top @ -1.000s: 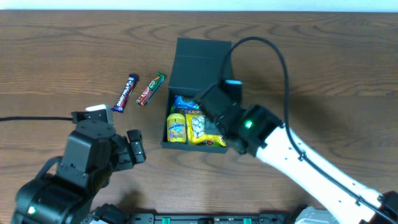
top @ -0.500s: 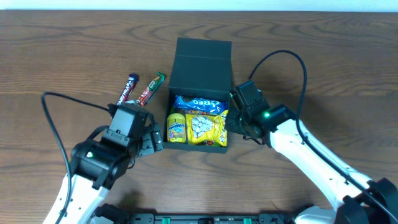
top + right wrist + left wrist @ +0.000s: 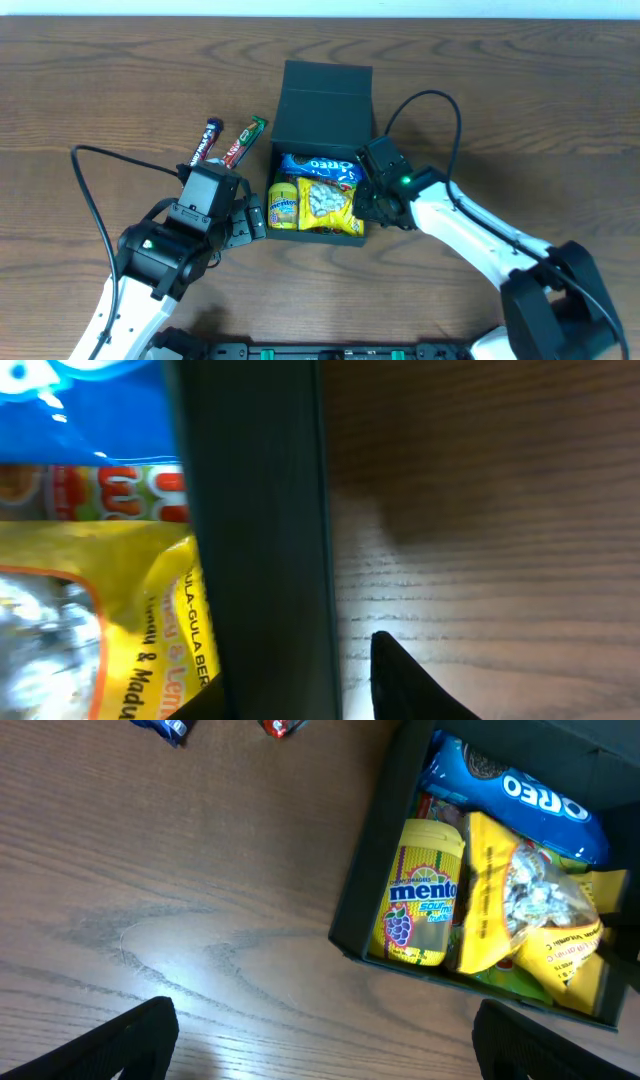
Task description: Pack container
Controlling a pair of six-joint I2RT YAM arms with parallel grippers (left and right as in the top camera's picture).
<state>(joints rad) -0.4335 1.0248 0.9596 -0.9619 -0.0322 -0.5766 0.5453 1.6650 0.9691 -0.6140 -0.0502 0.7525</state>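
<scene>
Teal-green container [image 3: 322, 95] sits between the two jaws on the wooden desk [image 3: 100, 80], long axis pointing away from the robot, flap lid rearmost. Left jaws are spread; right jaws are spread astride its right wall.

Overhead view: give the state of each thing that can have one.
container: lid open, holds snacks
Oreo packet: inside container
Mentos tub: inside, lying flat
yellow bag: inside
blue bar: on table, unpacked
red bar: on table, unpacked
left gripper: open, empty
right gripper: open, astride container's right wall
</scene>
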